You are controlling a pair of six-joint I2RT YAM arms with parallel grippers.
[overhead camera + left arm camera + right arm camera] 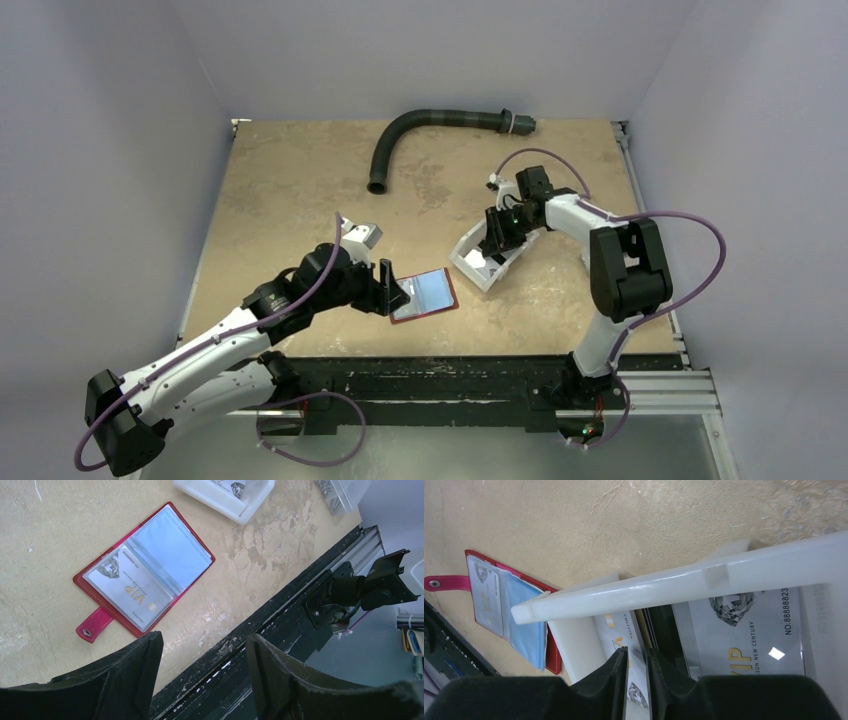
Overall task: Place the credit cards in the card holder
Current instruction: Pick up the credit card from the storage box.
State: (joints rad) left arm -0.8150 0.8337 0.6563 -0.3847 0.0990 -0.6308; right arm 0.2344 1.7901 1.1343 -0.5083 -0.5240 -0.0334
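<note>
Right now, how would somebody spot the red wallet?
Look near the front edge of the tan table. Left of the white plastic bin lies a small dark-red leather-like folding wallet. Only it is red, open flat, with a pale grey plastic card inside.

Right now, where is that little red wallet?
In the top view, the red wallet lies open on the table, mid-width near the front edge, between the left pincer on its left and the white bin on its right.
</note>
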